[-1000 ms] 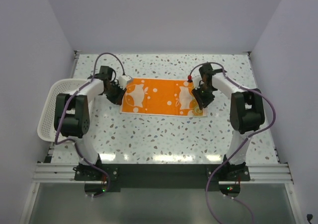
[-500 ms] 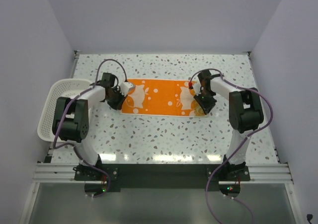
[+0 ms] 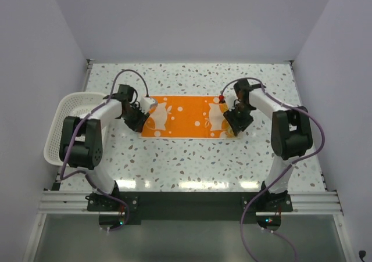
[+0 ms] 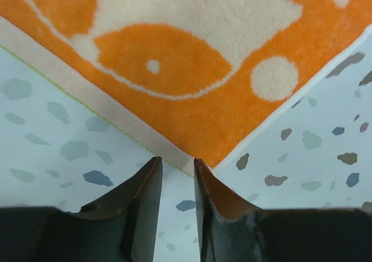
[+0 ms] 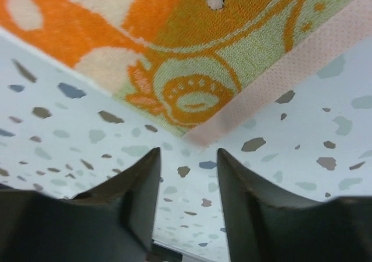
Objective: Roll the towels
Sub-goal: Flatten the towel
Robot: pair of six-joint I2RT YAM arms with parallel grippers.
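Towel now sits nearer the bases, arms w/ it. L gripper slightly parted, R gripper wider, both empty (prob. regripping), each just off a near corner; towel flat on table, unrolled.

You have bright, even light from overhead. The counter throws pale glare patches along its near edge, and shadows on it are faint. In both wrist views the towel weave reads sharp only in parts, while the close fingers sit dark and slightly soft.
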